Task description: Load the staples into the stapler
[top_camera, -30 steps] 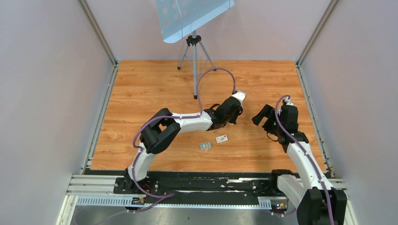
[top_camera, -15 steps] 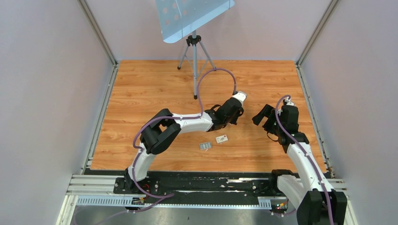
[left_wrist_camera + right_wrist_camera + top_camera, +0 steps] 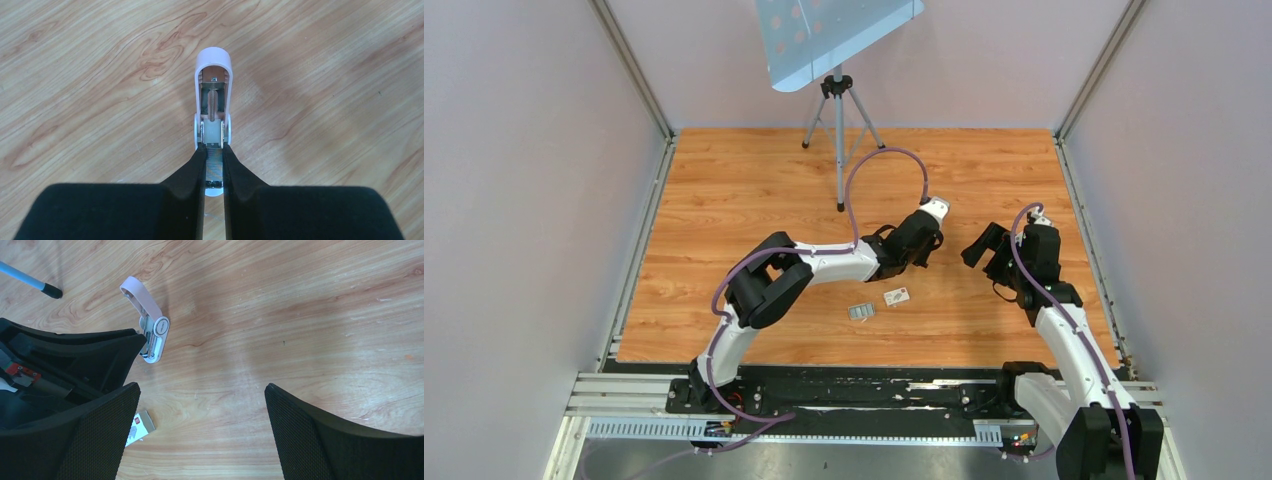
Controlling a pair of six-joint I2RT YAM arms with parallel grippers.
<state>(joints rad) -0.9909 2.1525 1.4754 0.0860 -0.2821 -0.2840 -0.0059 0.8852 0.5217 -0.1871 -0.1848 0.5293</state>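
The pale pink stapler (image 3: 214, 60) stands on the wood floor with its pink lid swung open away from my left gripper (image 3: 214, 150). That gripper is shut on a strip of staples at the stapler's silver metal rail. In the top view the stapler (image 3: 934, 206) is hidden under the left gripper (image 3: 921, 228). In the right wrist view the stapler (image 3: 150, 322) sits tilted at upper left. My right gripper (image 3: 200, 387) is open over bare floor, to the right of the stapler (image 3: 982, 245). A small grey strip block, apparently more staples (image 3: 861, 312), lies on the floor nearer the arm bases.
A flat white labelled card (image 3: 897, 296) lies beside the grey block; its corner shows by the right gripper's left finger (image 3: 137, 426). A tripod (image 3: 839, 130) with a tilted pale panel stands at the back. Walls enclose the wood floor on three sides.
The left arm has shifted very slightly with a strip of staples in its grip. The right arm has not moved.
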